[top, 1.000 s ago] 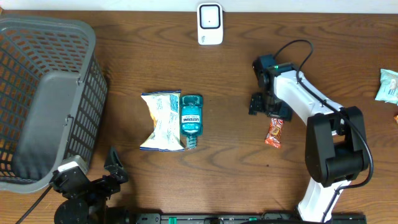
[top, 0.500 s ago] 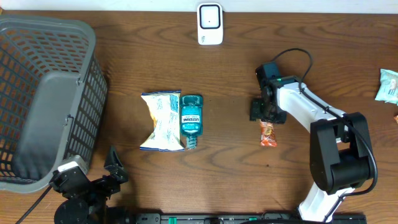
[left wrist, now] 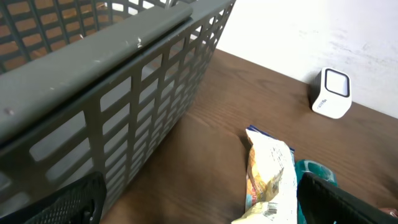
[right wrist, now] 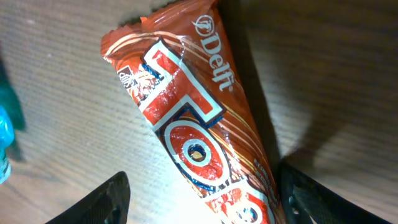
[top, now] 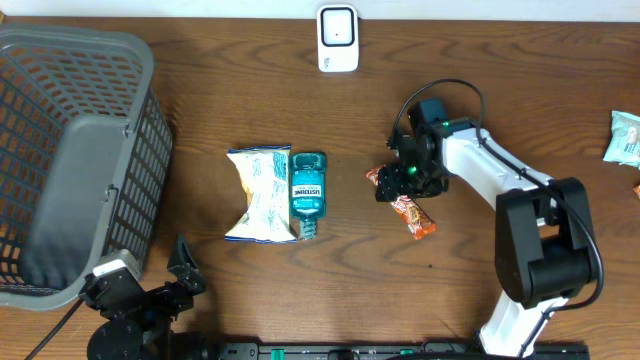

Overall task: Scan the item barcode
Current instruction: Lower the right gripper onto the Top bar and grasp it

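Note:
A red and orange candy bar wrapper (top: 415, 217) lies on the brown table right of centre, and it fills the right wrist view (right wrist: 199, 137). My right gripper (top: 405, 180) hovers low over it, open (right wrist: 202, 199). The bar runs between its fingers: the left finger stands clear of it, the right finger is right at its edge. No barcode shows on the wrapper's upper face. The white scanner (top: 338, 38) stands at the table's far edge, also in the left wrist view (left wrist: 333, 93). My left gripper (top: 150, 290) rests open near the front left (left wrist: 205, 208), holding nothing.
A grey mesh basket (top: 70, 150) fills the left side (left wrist: 112, 81). A chip bag (top: 260, 195) and a teal mouthwash bottle (top: 308, 190) lie side by side at centre. A pale green packet (top: 625, 138) sits at the right edge.
The right gripper has shifted left and turned over the candy bar, which has slid left and swung to a new diagonal. The left arm has not moved.

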You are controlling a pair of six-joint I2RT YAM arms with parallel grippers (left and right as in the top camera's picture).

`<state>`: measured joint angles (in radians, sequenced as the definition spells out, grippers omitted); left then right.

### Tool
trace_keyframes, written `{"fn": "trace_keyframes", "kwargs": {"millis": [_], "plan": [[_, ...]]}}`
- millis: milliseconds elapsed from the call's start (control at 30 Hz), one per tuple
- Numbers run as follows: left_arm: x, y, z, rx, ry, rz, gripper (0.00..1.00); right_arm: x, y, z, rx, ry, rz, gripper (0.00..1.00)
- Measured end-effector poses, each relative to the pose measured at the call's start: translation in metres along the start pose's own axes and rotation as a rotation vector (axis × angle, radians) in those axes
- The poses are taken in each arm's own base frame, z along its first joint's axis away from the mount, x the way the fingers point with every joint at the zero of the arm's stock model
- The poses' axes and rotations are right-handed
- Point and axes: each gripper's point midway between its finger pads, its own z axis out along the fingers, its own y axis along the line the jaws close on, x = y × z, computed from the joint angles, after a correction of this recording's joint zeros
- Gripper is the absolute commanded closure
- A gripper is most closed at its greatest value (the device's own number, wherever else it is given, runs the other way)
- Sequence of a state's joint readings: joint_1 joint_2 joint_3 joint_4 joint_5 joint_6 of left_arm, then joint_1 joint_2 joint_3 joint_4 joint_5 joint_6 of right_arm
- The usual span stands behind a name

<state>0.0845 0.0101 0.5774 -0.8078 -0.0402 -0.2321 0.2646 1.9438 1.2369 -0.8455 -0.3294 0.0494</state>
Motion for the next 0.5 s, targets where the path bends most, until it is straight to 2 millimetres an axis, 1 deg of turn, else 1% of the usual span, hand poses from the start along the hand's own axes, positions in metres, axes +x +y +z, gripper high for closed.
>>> {"fn": "trace_keyframes", "kwargs": {"millis": [67, 133, 200, 267, 367, 433, 467, 500], "plan": [[0.0, 0.0, 0.0, 0.0, 0.0, 0.0, 0.02, 0.002, 0.003, -0.002, -0.008, 0.039, 0.0, 0.3], [0.0, 0.0, 0.0, 0.0, 0.0, 0.0, 0.02, -0.001, 0.005, -0.008, -0.01, 0.048, -0.002, 0.34], [0.0, 0.0, 0.0, 0.0, 0.0, 0.0, 0.02, -0.01, 0.011, -0.022, -0.014, 0.045, -0.011, 0.35], [0.0, 0.0, 0.0, 0.0, 0.0, 0.0, 0.02, -0.015, 0.016, -0.035, -0.015, 0.043, -0.017, 0.4], [0.0, 0.0, 0.0, 0.0, 0.0, 0.0, 0.02, -0.017, 0.022, -0.053, -0.016, 0.058, -0.016, 0.56], [0.0, 0.0, 0.0, 0.0, 0.0, 0.0, 0.02, -0.021, 0.027, -0.066, -0.018, 0.051, -0.022, 0.75], [0.0, 0.0, 0.0, 0.0, 0.0, 0.0, 0.02, -0.023, 0.028, -0.069, -0.017, 0.045, -0.028, 0.84], [0.0, 0.0, 0.0, 0.0, 0.0, 0.0, 0.02, -0.025, 0.031, -0.075, -0.019, 0.038, -0.027, 0.9]]}}
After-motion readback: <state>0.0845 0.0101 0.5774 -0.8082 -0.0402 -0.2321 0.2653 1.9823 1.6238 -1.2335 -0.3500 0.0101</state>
